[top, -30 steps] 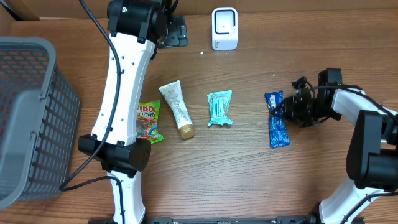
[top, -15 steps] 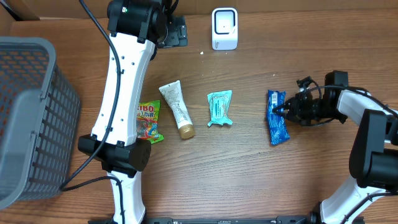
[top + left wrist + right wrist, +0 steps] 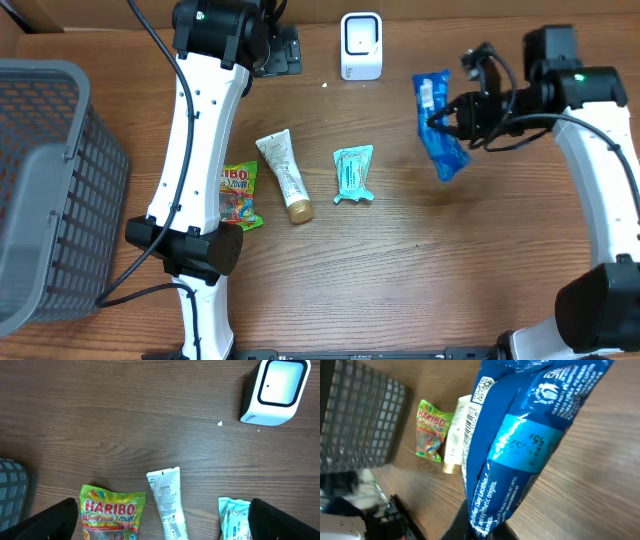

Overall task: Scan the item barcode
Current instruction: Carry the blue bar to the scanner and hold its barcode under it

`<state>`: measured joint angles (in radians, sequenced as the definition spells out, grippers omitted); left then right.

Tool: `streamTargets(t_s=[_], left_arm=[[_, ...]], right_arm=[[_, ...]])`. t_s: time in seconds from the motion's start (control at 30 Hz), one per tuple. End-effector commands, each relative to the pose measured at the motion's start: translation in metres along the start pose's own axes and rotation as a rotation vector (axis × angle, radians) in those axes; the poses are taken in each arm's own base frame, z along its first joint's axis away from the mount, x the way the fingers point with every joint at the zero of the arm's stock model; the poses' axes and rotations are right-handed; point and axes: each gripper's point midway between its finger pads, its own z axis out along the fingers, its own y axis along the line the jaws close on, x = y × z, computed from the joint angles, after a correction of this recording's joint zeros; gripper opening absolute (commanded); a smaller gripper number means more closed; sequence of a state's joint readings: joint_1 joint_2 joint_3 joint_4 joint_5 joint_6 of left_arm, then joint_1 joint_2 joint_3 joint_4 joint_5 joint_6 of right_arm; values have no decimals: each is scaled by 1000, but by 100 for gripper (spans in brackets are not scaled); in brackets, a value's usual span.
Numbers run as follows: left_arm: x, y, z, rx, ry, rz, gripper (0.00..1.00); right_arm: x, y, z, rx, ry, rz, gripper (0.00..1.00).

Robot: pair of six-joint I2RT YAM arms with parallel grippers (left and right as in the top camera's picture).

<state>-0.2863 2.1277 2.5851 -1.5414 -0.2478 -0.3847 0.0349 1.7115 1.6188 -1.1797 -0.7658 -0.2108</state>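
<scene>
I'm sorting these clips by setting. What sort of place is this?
Probably a mock shop checkout: a white barcode scanner stands at the back of a wooden table, a sweets bag and a tube lie in a row, and a grey basket stands at one side.

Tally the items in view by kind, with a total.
Packets: 3 (blue packet, teal packet, Haribo bag)
Tubes: 1 (cream tube)
Scanners: 1 (white scanner)
Baskets: 1 (grey basket)
Total: 6
</scene>
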Motion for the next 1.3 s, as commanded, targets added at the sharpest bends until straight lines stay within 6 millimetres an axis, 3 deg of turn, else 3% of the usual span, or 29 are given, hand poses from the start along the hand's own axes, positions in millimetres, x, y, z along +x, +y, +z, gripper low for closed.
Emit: streamTargets(t_s=[0.0, 0.2, 0.4, 0.53, 0.63, 0.73, 0.9, 1.0, 1.07, 1.13, 1.27], left_arm=[[-2, 2, -3, -9, -13, 11, 100], [-2, 2, -3, -9, -13, 11, 100], [-2, 2, -3, -9, -13, 11, 100], [-2, 2, -3, -9, -13, 11, 100], [-2, 2, -3, -9, -13, 11, 100], [-2, 2, -3, -9, -13, 11, 100], [-2, 2, -3, -9, -13, 11, 100], [-2, 2, -3, -9, -13, 11, 100], [-2, 2, -3, -9, -13, 11, 100], [-2, 2, -3, -9, -13, 11, 100], [-2, 2, -3, -9, -13, 11, 100]], right_arm=[[-10, 35, 6, -14, -16, -156, 4], [-20, 55, 26, -2, -31, -253, 4], [-41, 2, 56, 452, -69, -194, 4], [-50, -9, 66, 586, -97, -226, 4], [-63, -9, 56, 634, -140, -236, 4], [-86, 11, 38, 623, -211, -252, 4], [-145, 56, -22, 652, -442, -305, 4], [-181, 69, -49, 707, -612, -374, 4], [-202, 63, -55, 780, -687, -398, 4], [-210, 51, -47, 829, -691, -415, 4], [-215, 1, -5, 947, -623, -387, 4]])
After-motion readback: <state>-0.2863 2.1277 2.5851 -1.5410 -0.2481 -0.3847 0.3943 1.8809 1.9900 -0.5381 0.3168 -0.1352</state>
